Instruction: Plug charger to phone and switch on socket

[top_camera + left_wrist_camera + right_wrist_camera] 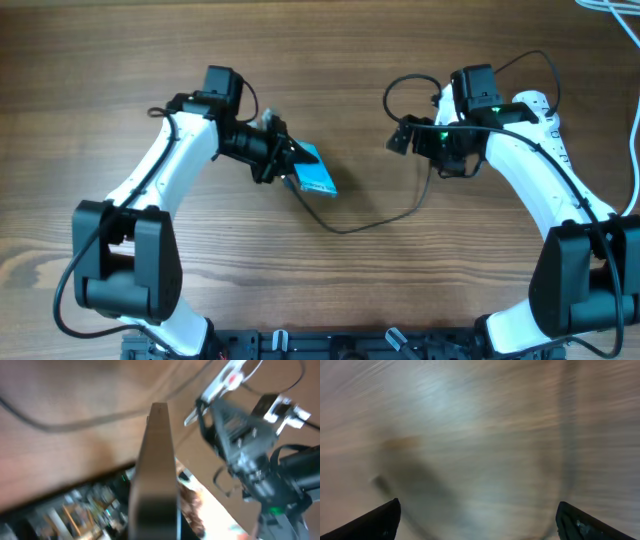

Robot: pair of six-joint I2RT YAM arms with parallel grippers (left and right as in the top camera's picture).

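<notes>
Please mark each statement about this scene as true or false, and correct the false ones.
1. The left claw holds the phone. True.
2. The right claw is shut on the charger cable. False: its fingers stand wide apart and nothing is between them.
3. The phone's screen is red. False: it is light blue-teal.
4. The charger cable runs across the table between the two arms. True.
</notes>
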